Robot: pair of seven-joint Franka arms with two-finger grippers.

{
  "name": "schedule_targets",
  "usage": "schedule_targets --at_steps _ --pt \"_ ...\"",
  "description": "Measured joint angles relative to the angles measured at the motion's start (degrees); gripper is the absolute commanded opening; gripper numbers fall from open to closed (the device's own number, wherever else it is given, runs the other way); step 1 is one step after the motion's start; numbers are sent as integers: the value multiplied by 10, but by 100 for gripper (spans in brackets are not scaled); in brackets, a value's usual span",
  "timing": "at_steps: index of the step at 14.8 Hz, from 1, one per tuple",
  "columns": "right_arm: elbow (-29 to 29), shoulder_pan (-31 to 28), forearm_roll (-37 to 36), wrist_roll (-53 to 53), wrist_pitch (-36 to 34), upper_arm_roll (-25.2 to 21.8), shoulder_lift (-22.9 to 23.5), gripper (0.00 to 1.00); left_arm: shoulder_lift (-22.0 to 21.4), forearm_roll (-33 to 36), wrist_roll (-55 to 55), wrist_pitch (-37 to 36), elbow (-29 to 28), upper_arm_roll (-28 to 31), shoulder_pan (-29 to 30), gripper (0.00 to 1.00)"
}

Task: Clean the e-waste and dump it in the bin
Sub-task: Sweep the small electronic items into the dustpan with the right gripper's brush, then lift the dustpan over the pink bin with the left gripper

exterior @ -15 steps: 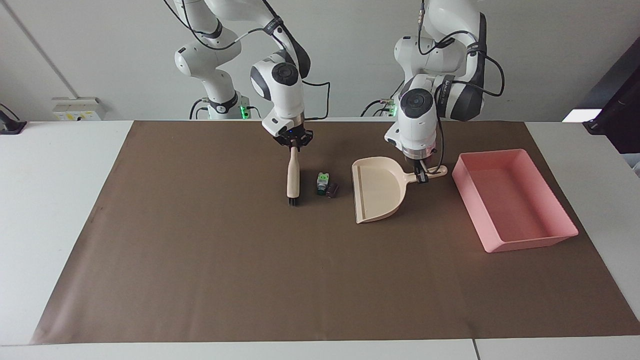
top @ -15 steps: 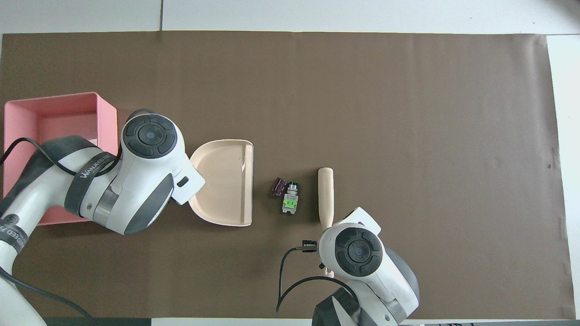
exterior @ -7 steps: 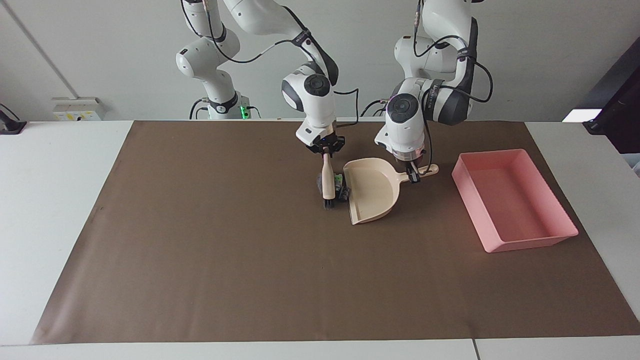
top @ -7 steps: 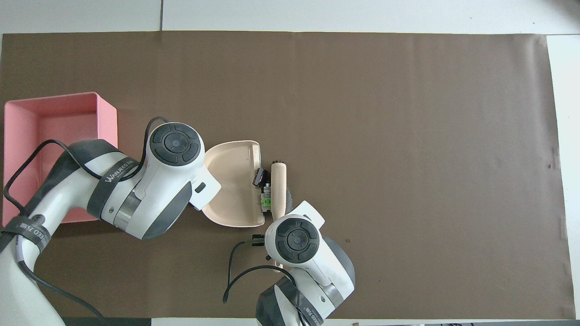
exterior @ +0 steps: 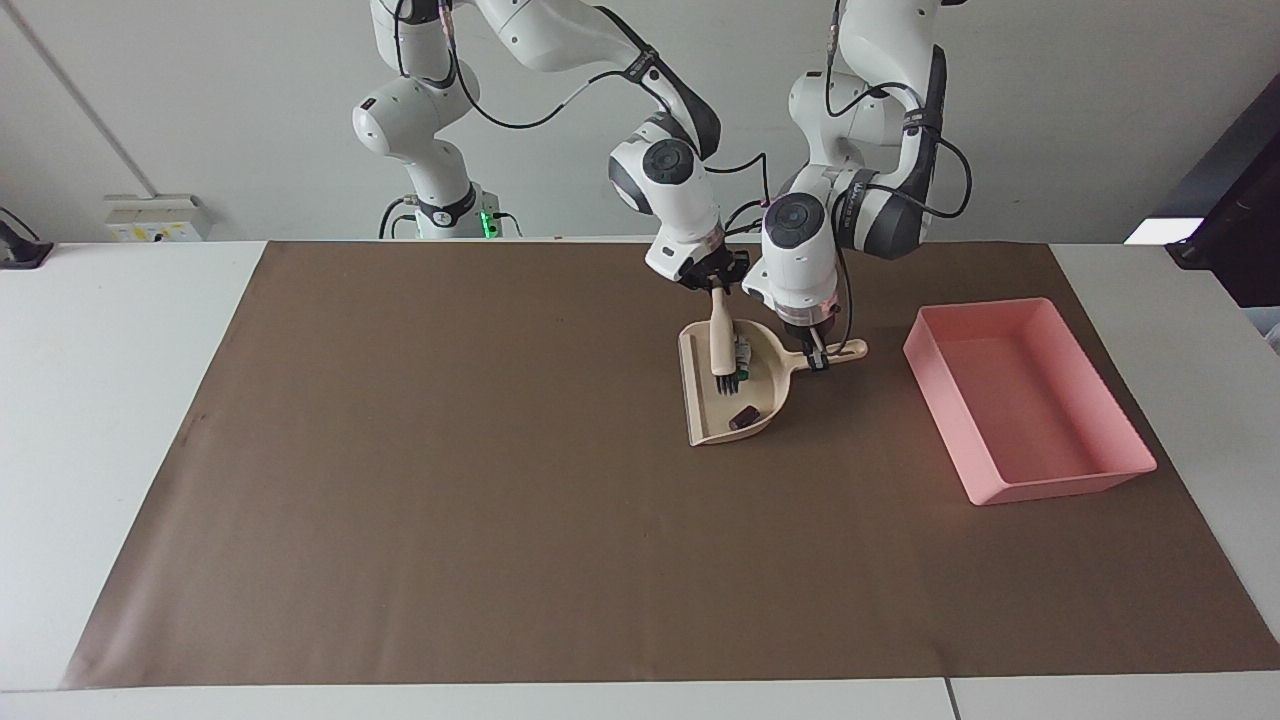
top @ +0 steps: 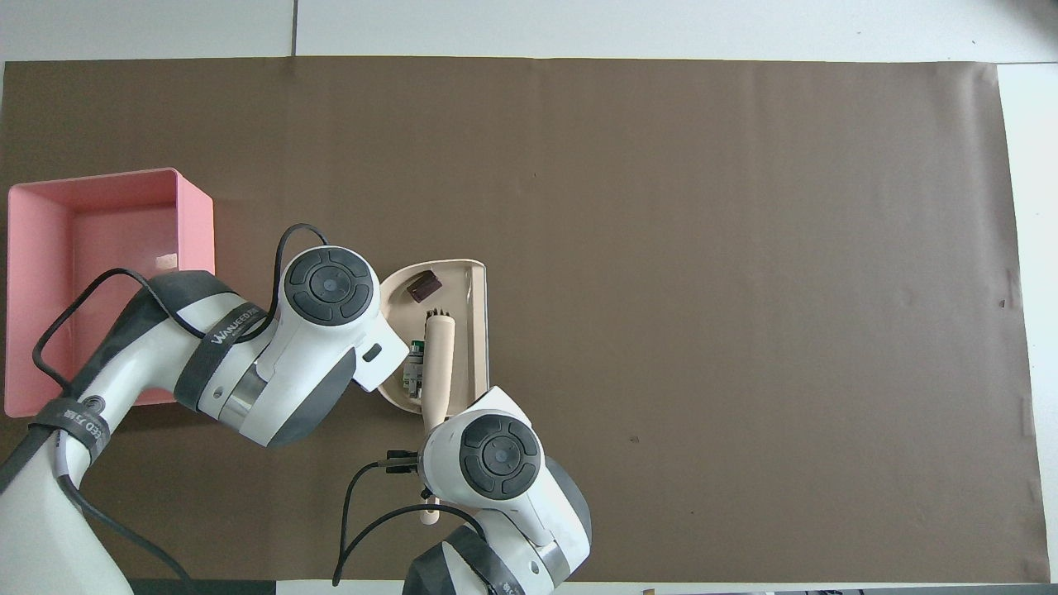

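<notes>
Right pincer is clamped on the brush, bristles inside the dustpan. Left pincer grips the dustpan handle. Both e-waste bits lie in the pan: dark block, green-white piece. Bin sits beside the pan on the desk, toward the left arm's end.

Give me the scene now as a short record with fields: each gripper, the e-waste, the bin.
left gripper: shut on the dustpan handle
right gripper: shut on the brush, bristles inside the dustpan
dark block: in the dustpan
white-and-green piece: in the dustpan, beside the brush
bin: on the mat toward the left arm's end; no e-waste visible inside
</notes>
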Motion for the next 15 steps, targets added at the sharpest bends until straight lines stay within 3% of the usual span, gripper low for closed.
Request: schedule_targets --at_steps 6,11,15 --pt "10 -80 -12 0 -200 -9 -113 0 -2 -30 72 51 -9 0 52 0" --pt "8 -211 -122 -35 -359 -12 -172 0 -10 -128 164 54 -4 1 85 0" --pt "6 -335 -191 -161 -438 -13 -183 0 -25 -184 224 -26 58 2 124 0"
